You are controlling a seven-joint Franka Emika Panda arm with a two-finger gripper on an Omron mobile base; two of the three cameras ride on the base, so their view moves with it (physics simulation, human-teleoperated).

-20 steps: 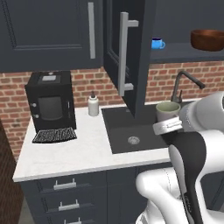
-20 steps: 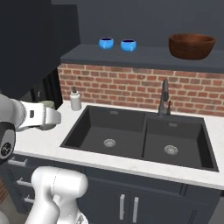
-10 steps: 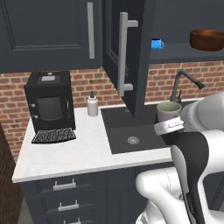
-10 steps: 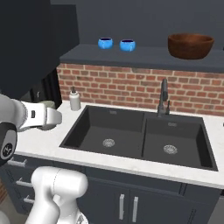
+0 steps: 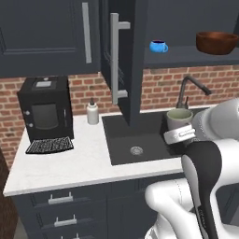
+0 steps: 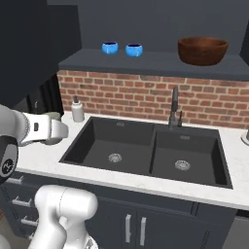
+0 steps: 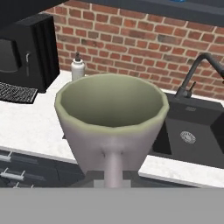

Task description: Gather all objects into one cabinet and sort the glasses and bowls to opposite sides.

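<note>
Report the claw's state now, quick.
Claw: closed on the pale grey-green mug, held upright in the air, near the sink's front edge.

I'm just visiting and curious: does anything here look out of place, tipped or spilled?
Nothing looks spilled or broken. The grey-green mug is upright and empty, held in the air near the sink. The cabinet door stands open.

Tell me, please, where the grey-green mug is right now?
The grey-green mug is held up at the arm's end above the sink, right of the open cabinet door.
</note>
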